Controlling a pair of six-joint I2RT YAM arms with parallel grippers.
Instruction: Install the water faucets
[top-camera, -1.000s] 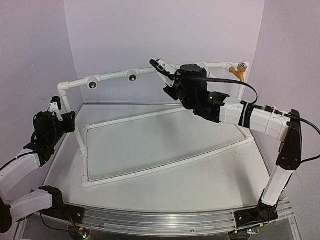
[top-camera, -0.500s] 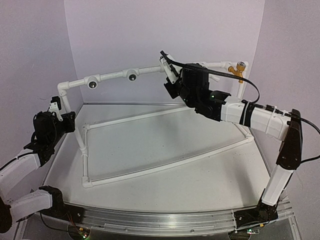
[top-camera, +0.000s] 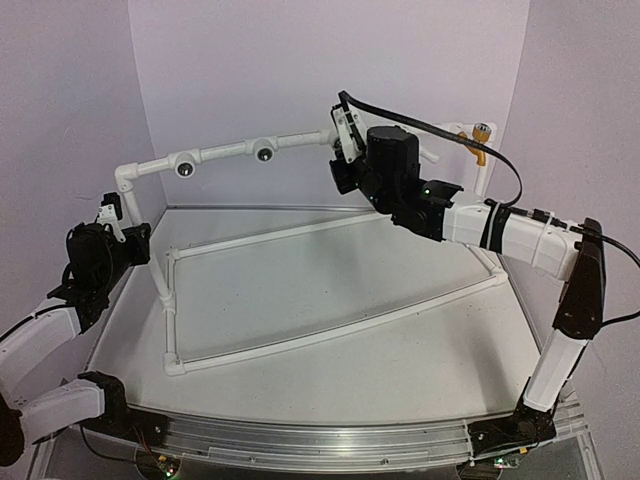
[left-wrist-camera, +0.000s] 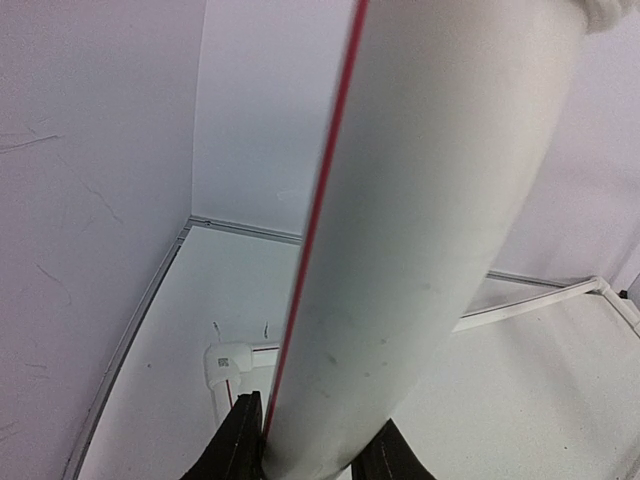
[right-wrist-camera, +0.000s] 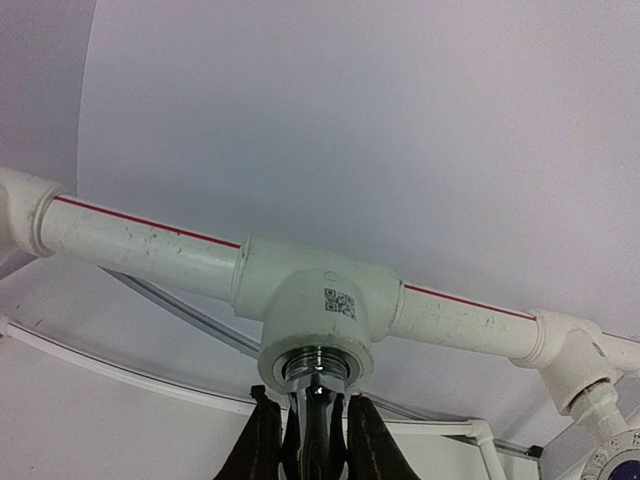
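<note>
White pipe frame (top-camera: 225, 152) dominates, and the left gripper (left-wrist-camera: 312, 440) is clamped on its left upright, the red-striped tube squeezed between both fingers. Up at the rear rail, the right gripper (right-wrist-camera: 315, 425) pinches the silver faucet (right-wrist-camera: 315, 385), whose shiny threaded end sits at the mouth of a tee (right-wrist-camera: 320, 270) just above the fingertips. That tee carries a small QR code (right-wrist-camera: 340, 302). An orange faucet (top-camera: 478, 140) sits at the far right corner.

You have 3 faucets in sight. The silver-grey metal faucet (right-wrist-camera: 316, 375) stands upright, clamped between the fingers of your right gripper (right-wrist-camera: 310, 415), with its threaded end seated in the mouth of the tee (right-wrist-camera: 320, 300) directly above. The orange-yellow faucet (top-camera: 478, 142) sits on the pipe frame (top-camera: 215, 153) to the right of that gripper, apart from it, its spout curving down and a pale knob on top.
</note>
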